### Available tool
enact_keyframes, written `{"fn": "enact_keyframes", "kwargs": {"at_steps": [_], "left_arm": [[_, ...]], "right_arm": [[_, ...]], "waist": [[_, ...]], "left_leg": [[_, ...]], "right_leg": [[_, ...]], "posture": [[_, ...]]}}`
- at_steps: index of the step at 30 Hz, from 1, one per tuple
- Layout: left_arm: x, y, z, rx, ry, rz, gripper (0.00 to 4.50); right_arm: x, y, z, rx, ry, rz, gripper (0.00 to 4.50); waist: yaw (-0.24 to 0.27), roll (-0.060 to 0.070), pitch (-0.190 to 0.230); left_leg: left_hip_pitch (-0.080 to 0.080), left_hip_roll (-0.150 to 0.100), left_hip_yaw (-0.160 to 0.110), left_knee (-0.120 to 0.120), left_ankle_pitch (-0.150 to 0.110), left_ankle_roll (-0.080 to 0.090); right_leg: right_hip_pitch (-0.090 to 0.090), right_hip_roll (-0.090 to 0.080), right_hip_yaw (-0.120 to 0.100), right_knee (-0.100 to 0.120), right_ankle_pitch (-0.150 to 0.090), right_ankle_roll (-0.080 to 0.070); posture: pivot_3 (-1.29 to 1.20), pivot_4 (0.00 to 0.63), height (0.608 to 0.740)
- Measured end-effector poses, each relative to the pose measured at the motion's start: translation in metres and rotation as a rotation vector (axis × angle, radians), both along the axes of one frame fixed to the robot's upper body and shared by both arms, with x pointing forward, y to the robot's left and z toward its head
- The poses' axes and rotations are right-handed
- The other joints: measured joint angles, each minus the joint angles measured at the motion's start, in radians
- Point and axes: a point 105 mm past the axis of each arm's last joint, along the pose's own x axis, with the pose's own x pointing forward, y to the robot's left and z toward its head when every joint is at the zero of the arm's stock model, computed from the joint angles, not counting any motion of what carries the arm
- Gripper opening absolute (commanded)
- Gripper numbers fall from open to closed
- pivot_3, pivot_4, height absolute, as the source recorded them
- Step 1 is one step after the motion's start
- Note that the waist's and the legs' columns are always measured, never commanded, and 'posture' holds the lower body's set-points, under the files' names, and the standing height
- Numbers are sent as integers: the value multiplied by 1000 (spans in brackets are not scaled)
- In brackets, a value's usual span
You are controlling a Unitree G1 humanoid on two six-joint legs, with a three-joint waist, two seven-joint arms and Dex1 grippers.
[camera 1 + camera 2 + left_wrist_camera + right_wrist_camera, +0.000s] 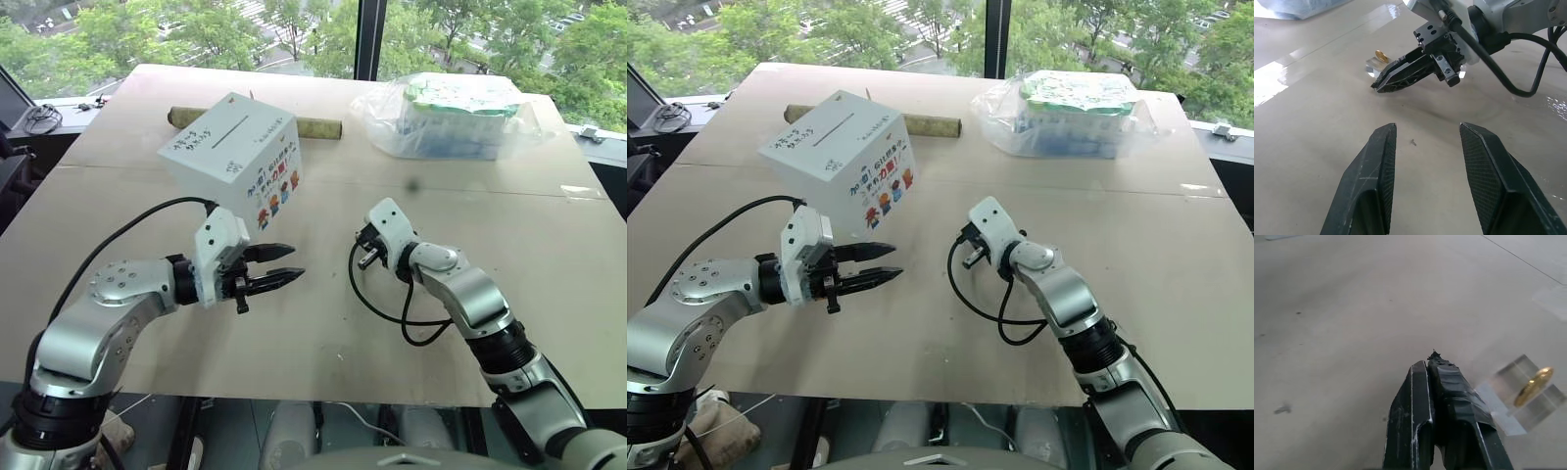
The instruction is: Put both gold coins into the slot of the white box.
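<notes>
The left claw (279,266) hovers low over the near part of the worktop (323,333), its two black fingers spread apart with nothing between them, pointing toward the right arm. The right claw (1382,84) sits just across from it, nearer the middle of the worktop, tip angled down close to the surface. Its fingers (1426,396) are pressed flat together, and no coin can be seen between them.

Just beside that clenched tip stands a small clear holder (1522,394), resting on the worktop. One gold coin (1533,386) stands on edge in the holder, tilted a little. The coin is apart from the right claw's fingers, though close. I cannot tell where the second coin is.

Farther back, above the left claw, is the white box (232,162), tilted with one corner toward the camera. Its slot (231,130) runs across the upper face as a thin dark line. Behind the box lies a brown tube (319,127) flat on the worktop. At the far right sits a clear bag (446,116) of green-white packs.
</notes>
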Motion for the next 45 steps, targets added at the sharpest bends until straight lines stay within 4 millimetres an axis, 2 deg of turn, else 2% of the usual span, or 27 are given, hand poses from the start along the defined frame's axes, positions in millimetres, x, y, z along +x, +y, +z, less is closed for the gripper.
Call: {"fn": "enact_keyframes", "kwargs": {"at_steps": [11,22,23,27,30,35,38,45], "left_arm": [[-3,-1,3,-27,8,-32,2056],[2,0,10,-67,-9,-24,2056],[2,0,11,-75,-12,-25,2056],[5,2,13,-96,-11,-19,2056],[7,2,15,-107,-17,-15,2056],[8,2,15,-112,-29,-14,2056],[9,2,16,-106,-43,-11,2056],[9,2,16,-105,-47,-11,2056]], "right_arm": [[10,-24,-2,-46,-10,-100,25],[-2,-31,2,-40,-3,-60,25],[-7,-28,6,-22,-9,-23,592],[-19,-23,27,37,-48,50,2149],[-22,-22,40,51,-83,50,2149],[-8,-30,57,42,-157,-63,2149],[2,-37,45,18,-130,-155,2149],[9,-43,34,-7,-103,-209,2149]], "waist": [[-1,0,0],[-3,0,0],[-4,0,0],[-5,-1,0],[-5,-1,0],[-5,-1,-1],[-8,-1,-1],[-18,-1,-1]], "left_leg": [[0,0,0,0,0,0],[0,0,0,0,0,0],[0,0,0,0,0,0],[0,0,0,0,0,0],[0,0,0,0,0,0],[0,0,0,0,0,0],[0,0,1,0,0,0],[0,0,0,0,0,0]], "right_leg": [[0,0,0,0,0,0],[0,0,1,0,0,0],[0,0,1,0,0,0],[0,0,1,0,0,0],[0,0,1,0,0,0],[0,0,0,1,0,0],[0,0,1,2,0,0],[0,0,1,2,0,0]], "posture": [[0,150,740],[0,150,740],[0,150,740],[0,150,740],[0,150,740],[0,150,740],[0,150,740],[0,150,740]]}}
